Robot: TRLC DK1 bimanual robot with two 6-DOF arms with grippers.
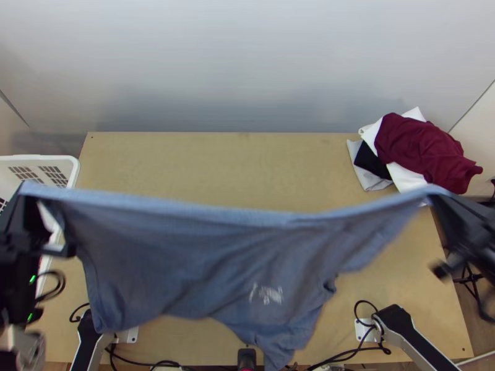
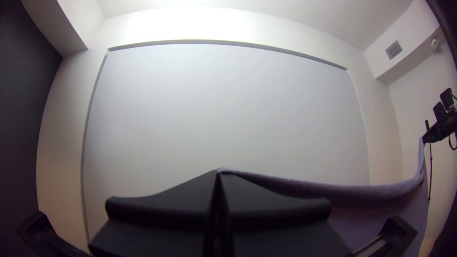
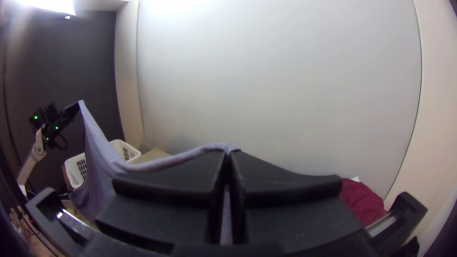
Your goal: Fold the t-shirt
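A pale wall (image 1: 247,68) is rising behind the wooden table (image 1: 216,161). Above the table, the blue t-shirt (image 1: 192,260) is hanging wide, the left gripper (image 2: 218,172) and right gripper (image 3: 230,152) pinching its upper edge between closed fingers. Spreading seems underway, probably needing lowering next. Clothes (image 1: 421,148) are lying at the table's far right corner.

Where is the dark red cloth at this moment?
In the top view, the dark red cloth lies bunched near the table's far right corner, on top of white cloth, beyond the blue shirt's right end.
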